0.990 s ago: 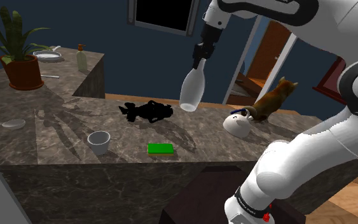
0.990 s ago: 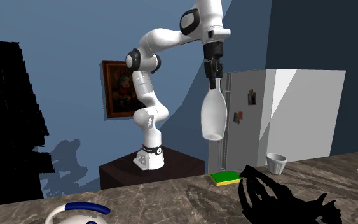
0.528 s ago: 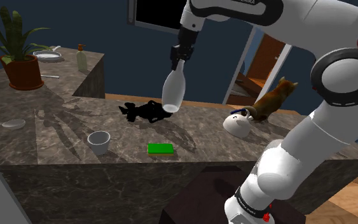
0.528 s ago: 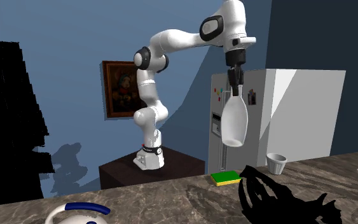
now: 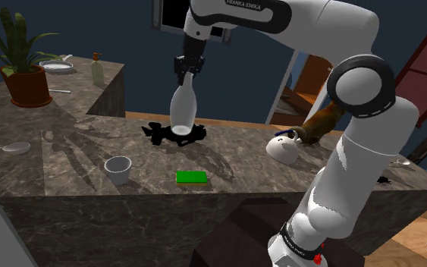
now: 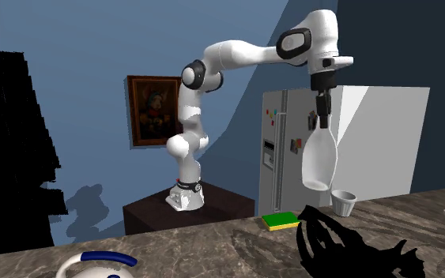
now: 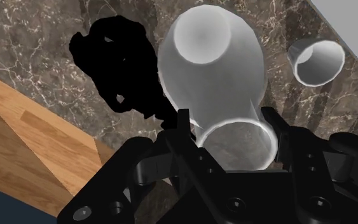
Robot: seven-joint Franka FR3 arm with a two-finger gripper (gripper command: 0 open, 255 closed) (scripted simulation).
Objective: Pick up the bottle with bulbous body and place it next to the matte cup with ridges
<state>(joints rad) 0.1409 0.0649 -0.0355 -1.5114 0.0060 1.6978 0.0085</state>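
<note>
Gripper (image 5: 186, 68) clasps white bottle (image 5: 182, 114) by neck above dark counter (image 5: 83, 148).

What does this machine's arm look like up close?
The arm is smooth, rounded white shells linked by dark joints, with FRANKA EMIKA lettering on one segment. Its tip carries an all-black gripper with two fingers.
</note>
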